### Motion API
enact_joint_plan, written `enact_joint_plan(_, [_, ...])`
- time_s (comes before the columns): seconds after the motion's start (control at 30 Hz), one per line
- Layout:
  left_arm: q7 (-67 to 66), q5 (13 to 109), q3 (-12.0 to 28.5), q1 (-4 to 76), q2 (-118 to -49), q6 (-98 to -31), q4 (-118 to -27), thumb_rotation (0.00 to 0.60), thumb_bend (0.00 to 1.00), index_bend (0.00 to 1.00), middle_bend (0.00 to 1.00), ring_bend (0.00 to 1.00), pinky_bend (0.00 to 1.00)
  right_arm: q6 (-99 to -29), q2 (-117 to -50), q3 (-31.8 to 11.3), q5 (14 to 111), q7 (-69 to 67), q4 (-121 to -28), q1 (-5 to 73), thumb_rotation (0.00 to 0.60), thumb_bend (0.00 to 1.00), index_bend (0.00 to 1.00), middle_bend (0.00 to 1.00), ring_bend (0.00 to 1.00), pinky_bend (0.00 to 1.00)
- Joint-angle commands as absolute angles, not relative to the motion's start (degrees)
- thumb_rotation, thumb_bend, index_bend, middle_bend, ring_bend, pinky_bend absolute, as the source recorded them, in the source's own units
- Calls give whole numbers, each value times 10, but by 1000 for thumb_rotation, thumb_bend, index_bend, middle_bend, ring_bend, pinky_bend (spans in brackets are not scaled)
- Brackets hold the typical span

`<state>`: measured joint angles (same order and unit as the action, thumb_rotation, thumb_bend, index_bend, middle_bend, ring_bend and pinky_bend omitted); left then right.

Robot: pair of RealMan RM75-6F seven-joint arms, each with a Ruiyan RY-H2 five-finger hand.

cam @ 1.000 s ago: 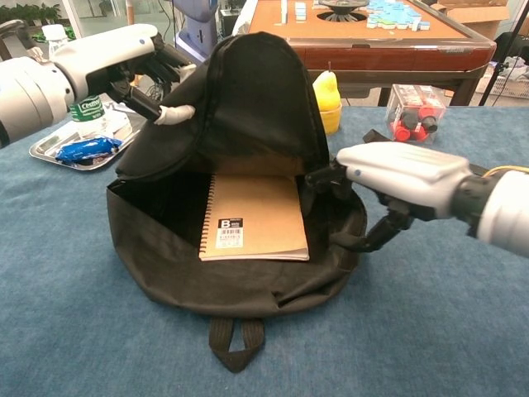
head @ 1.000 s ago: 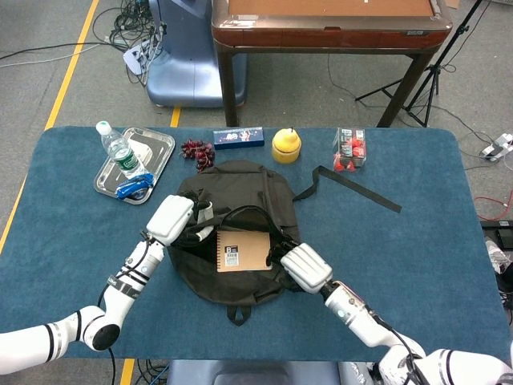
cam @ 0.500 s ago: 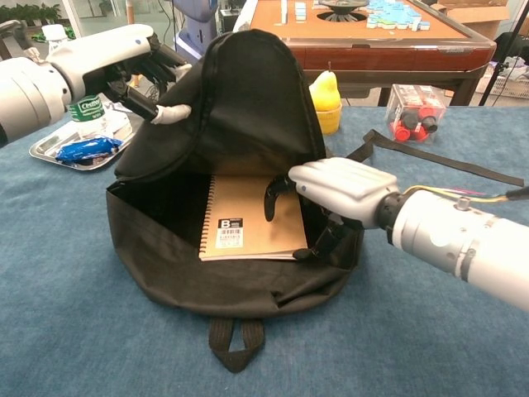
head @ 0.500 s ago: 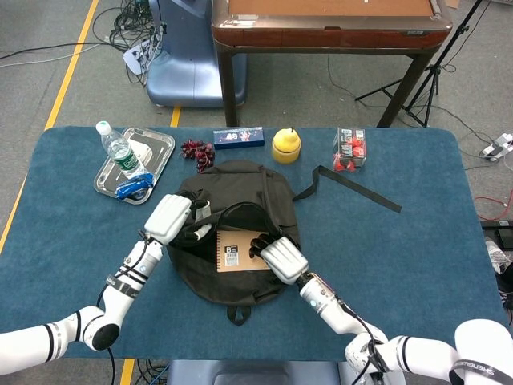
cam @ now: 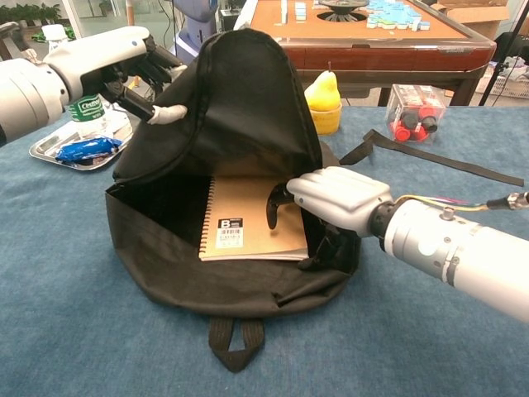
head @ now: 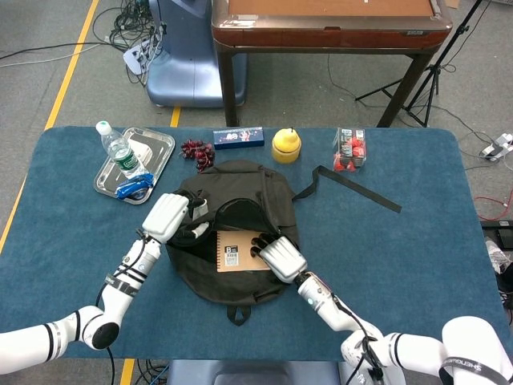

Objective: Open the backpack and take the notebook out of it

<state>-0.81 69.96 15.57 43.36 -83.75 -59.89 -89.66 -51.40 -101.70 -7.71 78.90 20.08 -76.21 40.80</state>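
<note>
The black backpack [head: 240, 183] [cam: 248, 99] lies open in the middle of the blue table. My left hand [head: 166, 216] [cam: 107, 54] grips its flap on the left side and holds it raised. Inside lies a brown spiral notebook [head: 234, 250] [cam: 240, 219], flat, with its barcode label showing. My right hand [head: 280, 257] [cam: 339, 194] reaches into the opening from the right. Its fingers curl down on the cover, its thumb sits at the notebook's right edge, and it pinches that edge.
A metal tray [head: 160, 143] with a water bottle [head: 119, 151] and a blue packet stands at the back left. Grapes [head: 196, 150], a blue box [head: 238, 138], a yellow pear-shaped thing [head: 286, 145] and a clear box of red items [head: 349, 150] line the far edge. The backpack strap [head: 357, 188] trails right.
My right hand went from the backpack's right rim into the opening and settled on the notebook's right edge, its fingers curling in. The left hand kept holding the flap up.
</note>
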Motion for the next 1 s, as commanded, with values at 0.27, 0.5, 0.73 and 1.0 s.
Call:
enact_joint_plan(0.27, [-6,699,157,434,-837,-600,-894,600,457,736,708,557,306,-518,-961,-56,799,214,-776,405,600,90,358,211,156,308])
enact_joint_plan(0.5, [-8,696,158,436,-840,-599,-891,600,457,735,708,556,306,-527,-960,-58,800,202,-773,407,600,70,356,209,156,307])
enact_joint_plan(0.73, [-10,692,158,437,-840,-599,-889,600,456,735,708,556,306,-530,-1004,-61,807,200,-738,420,600,68,356,201,151,307])
enact_joint_plan(1.0, [-4,695,157,436,-839,-599,-888,600,456,735,708,556,306,-537,-1046,-65,810,214,-700,431,600,63,313,171,128,276])
